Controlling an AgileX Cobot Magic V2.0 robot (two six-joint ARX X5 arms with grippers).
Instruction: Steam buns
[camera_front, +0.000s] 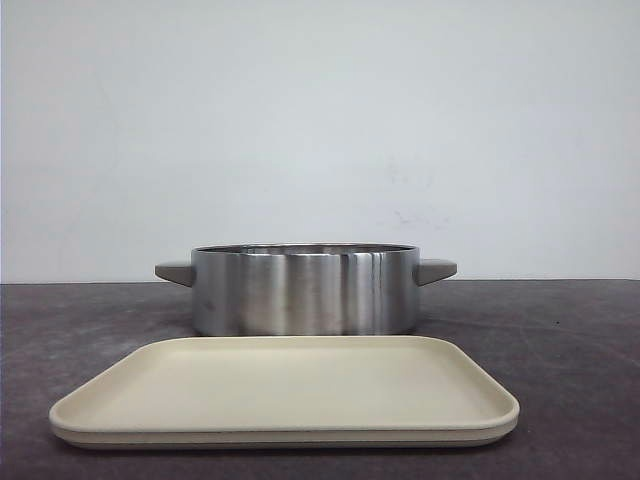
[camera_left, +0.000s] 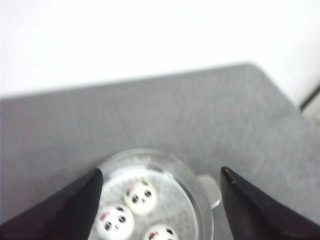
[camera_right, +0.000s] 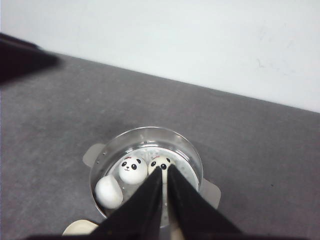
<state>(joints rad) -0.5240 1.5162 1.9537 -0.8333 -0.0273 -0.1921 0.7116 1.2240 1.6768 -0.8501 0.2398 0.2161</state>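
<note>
Apparently we are nearly finished: the buns (camera_right: 133, 170) already sit in the steel pot (camera_right: 192, 160) below both grippers, our left gripper (camera_left: 160, 182) spread wide, our right gripper (camera_right: 164, 172) pinched together empty, the tray (camera_front: 285, 390) bare.

You get bright, even light in every view, and the shadows are soft. The steel pot (camera_front: 304, 290) shows shiny streaks of glare. Your left wrist view is blurry, and the buns (camera_left: 140, 197) there look fuzzy. The wall looks washed out white.
</note>
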